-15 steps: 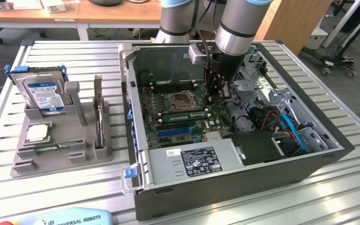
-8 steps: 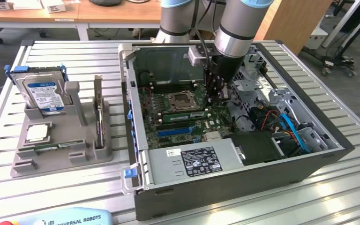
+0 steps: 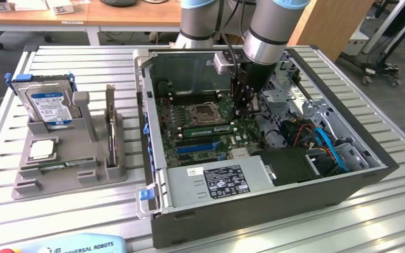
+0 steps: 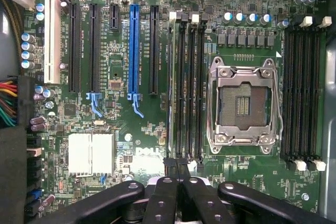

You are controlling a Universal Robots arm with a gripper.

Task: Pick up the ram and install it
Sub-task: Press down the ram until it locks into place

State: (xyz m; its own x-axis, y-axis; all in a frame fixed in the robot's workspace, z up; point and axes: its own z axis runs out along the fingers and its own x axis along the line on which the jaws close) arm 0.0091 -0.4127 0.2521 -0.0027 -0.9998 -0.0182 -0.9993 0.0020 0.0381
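Observation:
The ram [image 4: 171, 87] is a thin green stick seen edge-on, standing in the memory slot furthest from the empty processor socket [image 4: 242, 103]. In the exterior view it shows as a green strip [image 3: 206, 128] just in front of the socket [image 3: 201, 112]. My gripper [image 4: 176, 165] is shut, with its black fingertips together right at one end of the stick. Whether they press on it I cannot tell. The exterior view has the gripper [image 3: 243, 113] low inside the open computer case, at the end of the slot row towards that view's right.
The case wall [image 3: 259, 205] surrounds the motherboard, with cables and a drive cage on the exterior view's right. On the left, a grey tray [image 3: 69, 182] holds a hard drive [image 3: 48, 105], a square processor chip [image 3: 42, 149] and another green stick [image 3: 55, 166].

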